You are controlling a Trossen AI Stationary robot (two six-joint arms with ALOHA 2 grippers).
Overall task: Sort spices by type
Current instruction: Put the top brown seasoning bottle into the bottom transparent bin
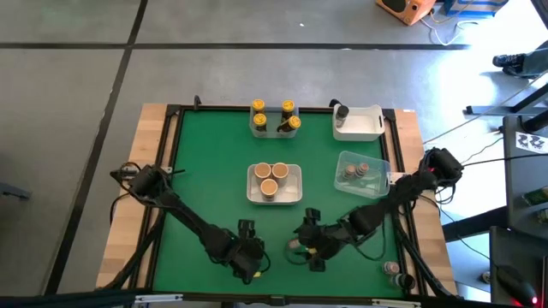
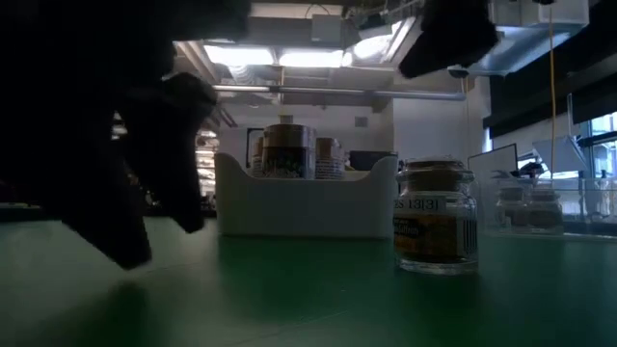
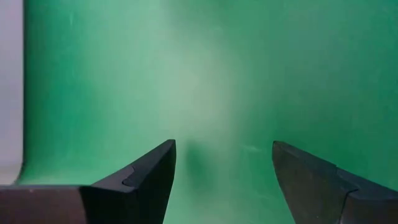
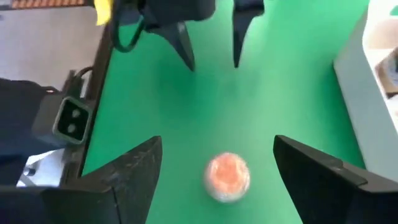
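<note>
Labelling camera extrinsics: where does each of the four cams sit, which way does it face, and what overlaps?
High: above the table, straight down; both arms, left gripper, right gripper.
Low: table-top height, level across the mat; lone jar, white tub, dark arm parts.
Left wrist: down at bare green mat past its open fingers.
Right wrist: own open fingers flank the jar, the left gripper beyond.
Shared: that jar, in high, low and right wrist.

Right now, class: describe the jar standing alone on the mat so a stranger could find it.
Start at the green mat's near edge, between the two grippers. The lone jar stands there, just ahead of the right gripper's open fingers. Unlike all the others, it sits in no tub.
</note>
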